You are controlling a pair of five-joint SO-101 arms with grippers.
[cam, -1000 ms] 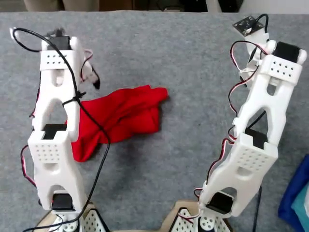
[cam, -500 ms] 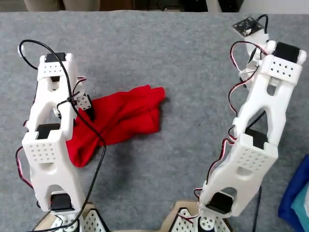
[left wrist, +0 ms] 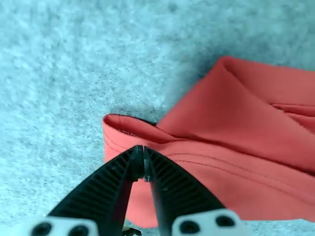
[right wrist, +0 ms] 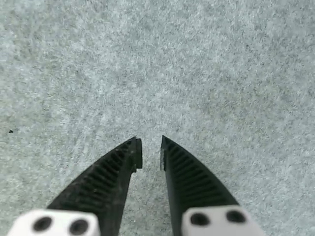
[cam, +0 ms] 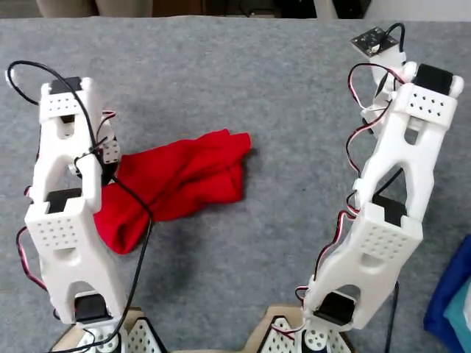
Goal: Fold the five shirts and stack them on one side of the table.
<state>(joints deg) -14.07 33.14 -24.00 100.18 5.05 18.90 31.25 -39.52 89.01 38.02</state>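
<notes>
Gripper status first: L gripper (left wrist: 142, 164) has its jaws pressed together right at a hem fold of the red shirt (left wrist: 236, 147). It isn't pinching that edge yet, w/ no cloth btwn the tips. Shirt lies bunched, not flat, on the grey table (cam: 257, 88), left of centre, w/ one end passing under the L arm in the high view. R gripper (right wrist: 150, 152) hangs over bare table well apart from the shirt, jaws parted by a narrow gap, nothing btwn them. Blue cloth (cam: 452, 294) sits at the table's right edge, prob. more shirts.

Step, as I read it: opening this shirt out flat before any fold. It has no tidy fold yet, so plenty of the task is left. Next move calls for L to open, grip the edge and draw it outward w/ little lift so the bunch opens. R needs to come across and take or pin the opposite side. W/o that 2nd hold the whole shirt will likely just slide.
</notes>
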